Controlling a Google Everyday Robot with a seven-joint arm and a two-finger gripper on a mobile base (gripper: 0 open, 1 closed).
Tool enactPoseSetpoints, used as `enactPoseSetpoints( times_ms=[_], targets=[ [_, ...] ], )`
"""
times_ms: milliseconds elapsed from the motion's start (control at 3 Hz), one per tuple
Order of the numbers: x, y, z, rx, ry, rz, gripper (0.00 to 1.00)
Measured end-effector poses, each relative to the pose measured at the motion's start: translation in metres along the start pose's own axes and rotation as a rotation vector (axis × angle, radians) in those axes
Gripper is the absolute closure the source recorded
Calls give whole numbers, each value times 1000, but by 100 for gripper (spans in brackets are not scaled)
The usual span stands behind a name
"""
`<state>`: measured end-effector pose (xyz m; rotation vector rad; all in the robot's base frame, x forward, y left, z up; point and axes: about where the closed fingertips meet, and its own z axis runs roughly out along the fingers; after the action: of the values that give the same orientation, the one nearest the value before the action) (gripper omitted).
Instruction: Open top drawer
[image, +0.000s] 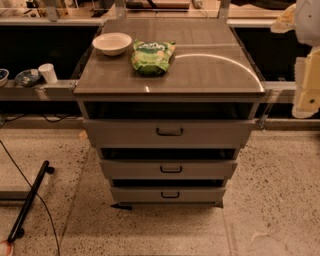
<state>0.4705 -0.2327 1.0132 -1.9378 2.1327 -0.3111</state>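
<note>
The top drawer (210, 134) is the widest grey front of the cabinet, with a small black bar handle (169, 132) at its centre and a dark gap above it. My gripper (307, 75) shows as pale arm parts at the right edge of the camera view. It is well above the cabinet top, far to the right of the handle and apart from the drawer.
A white bowl (112, 43) and a green snack bag (152, 55) lie on the cabinet top (215, 70). Two narrower drawers (200, 170) sit below. A cup (48, 73) stands on the left shelf. A black pole (30, 200) and a cable lie on the floor.
</note>
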Motion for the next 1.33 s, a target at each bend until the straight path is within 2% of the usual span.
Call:
enactPoseSetpoints(
  times_ms=[1333],
  targets=[
    [10, -5, -3, -17, -8, 9, 0]
  ],
)
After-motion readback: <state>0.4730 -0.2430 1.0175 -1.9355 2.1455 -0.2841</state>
